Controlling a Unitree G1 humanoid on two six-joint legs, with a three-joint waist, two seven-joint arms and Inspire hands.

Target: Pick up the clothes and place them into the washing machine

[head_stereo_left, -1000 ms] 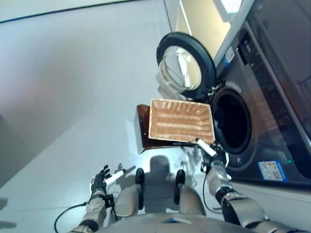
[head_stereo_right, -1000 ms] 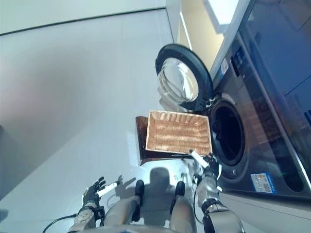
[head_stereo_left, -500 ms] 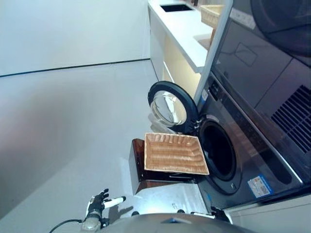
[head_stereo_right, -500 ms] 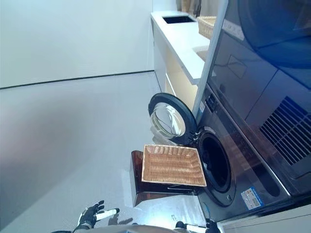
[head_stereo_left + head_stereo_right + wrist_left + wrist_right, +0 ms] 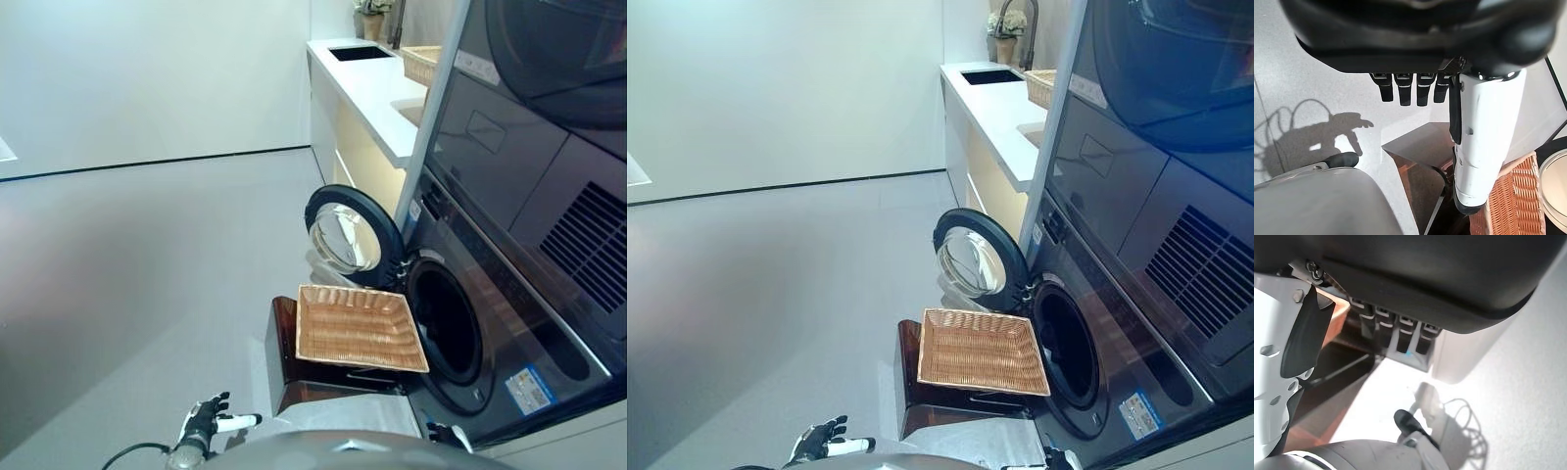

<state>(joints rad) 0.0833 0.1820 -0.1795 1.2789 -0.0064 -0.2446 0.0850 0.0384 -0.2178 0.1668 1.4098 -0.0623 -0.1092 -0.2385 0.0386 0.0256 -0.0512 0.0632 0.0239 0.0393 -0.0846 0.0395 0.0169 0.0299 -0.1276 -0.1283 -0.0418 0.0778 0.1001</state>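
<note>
The fingers (image 5: pixel 1409 93) of the left hand (image 5: pixel 204 425) are hanging straight and relaxed, gripping nothing, and the right hand (image 5: pixel 1393 335) is showing the same loose, straight fingers in its own wrist view, also empty. Both hands are sitting low by the robot's sides, well apart from the work.

The wicker basket (image 5: pixel 359 328) is resting on a dark brown stand (image 5: pixel 284 362) just beside the washing machine (image 5: pixel 509 294), whose round door (image 5: pixel 351 235) is standing open. No clothes are showing in the basket, on the floor or in either hand; the drum opening (image 5: pixel 446 320) is looking dark, so whether clothes are lying inside cannot be told.

Judging by the bare basket and empty hands, the loading is probably finished, with nothing visibly left to carry.
</note>
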